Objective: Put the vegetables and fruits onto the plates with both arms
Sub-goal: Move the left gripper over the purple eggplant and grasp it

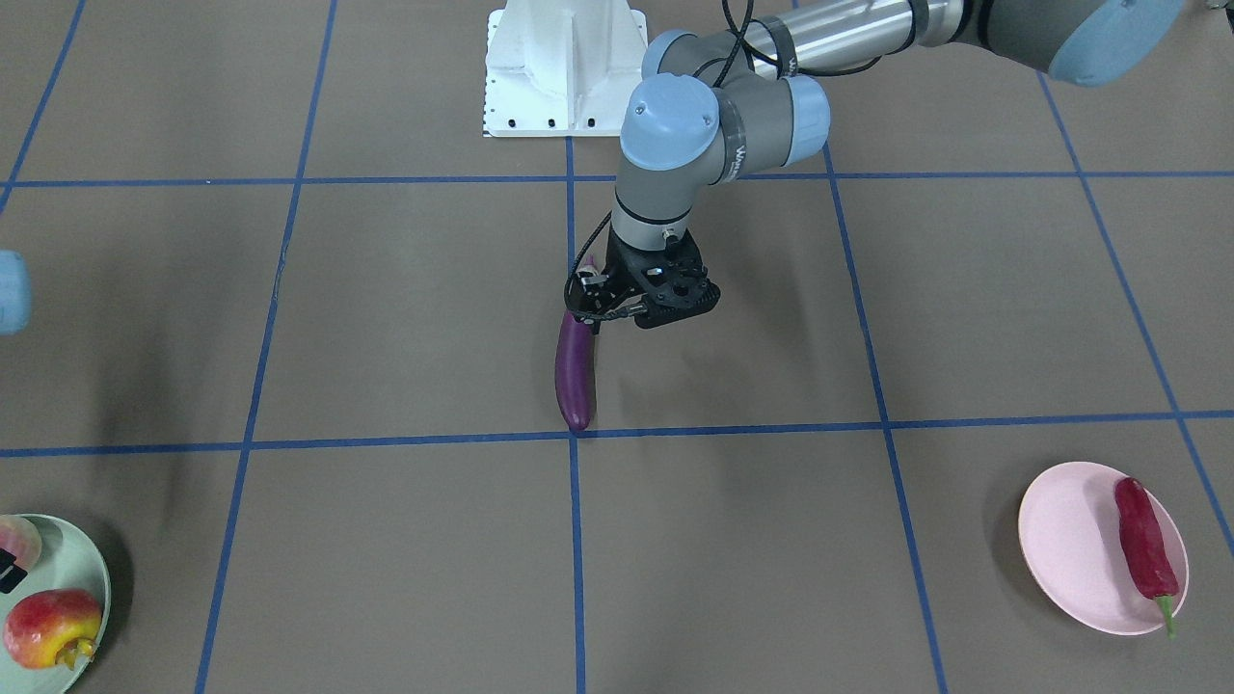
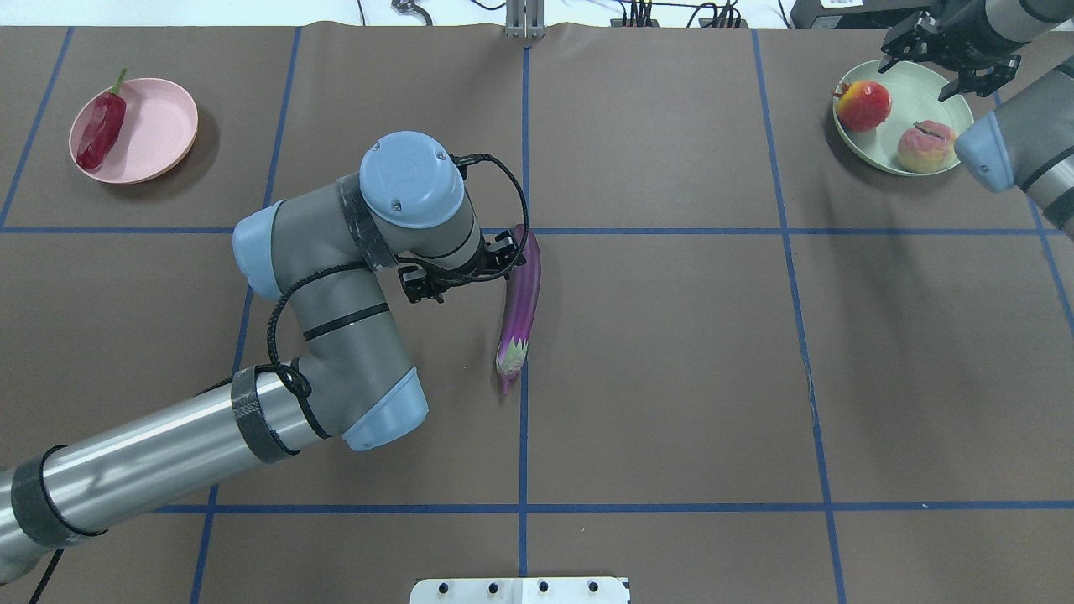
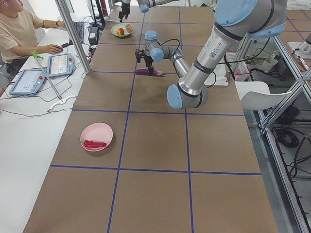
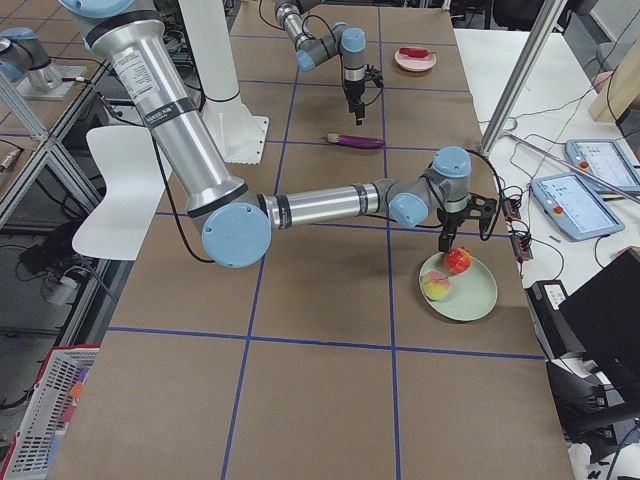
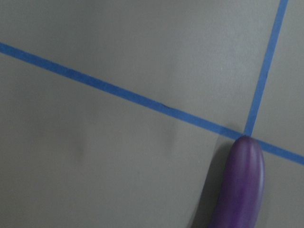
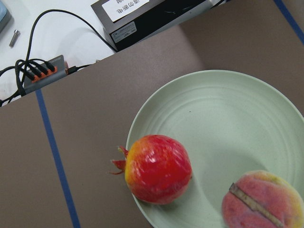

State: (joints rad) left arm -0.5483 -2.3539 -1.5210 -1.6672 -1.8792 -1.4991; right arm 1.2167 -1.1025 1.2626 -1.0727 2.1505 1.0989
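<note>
The purple eggplant [image 2: 520, 302] lies on the table's middle tape line, its pale cap toward the robot. My left gripper [image 2: 457, 273] hovers just above and beside it, looks open, and holds nothing. In the left wrist view only the eggplant's rounded tip [image 5: 240, 185] shows, at a tape crossing. The red chili [image 2: 101, 130] lies on the pink plate [image 2: 155, 126] at the far left. The pomegranate [image 2: 862, 105] and the peach [image 2: 925, 145] sit on the mint plate [image 2: 910, 105] at the far right. My right gripper [image 2: 944, 59] hangs above that plate, open and empty.
The white base block [image 1: 564, 67] stands at the robot's edge. A black box and a cable hub [image 6: 42, 73] lie just past the table's far edge by the mint plate. An operator [image 3: 14, 29] sits at a side desk with tablets.
</note>
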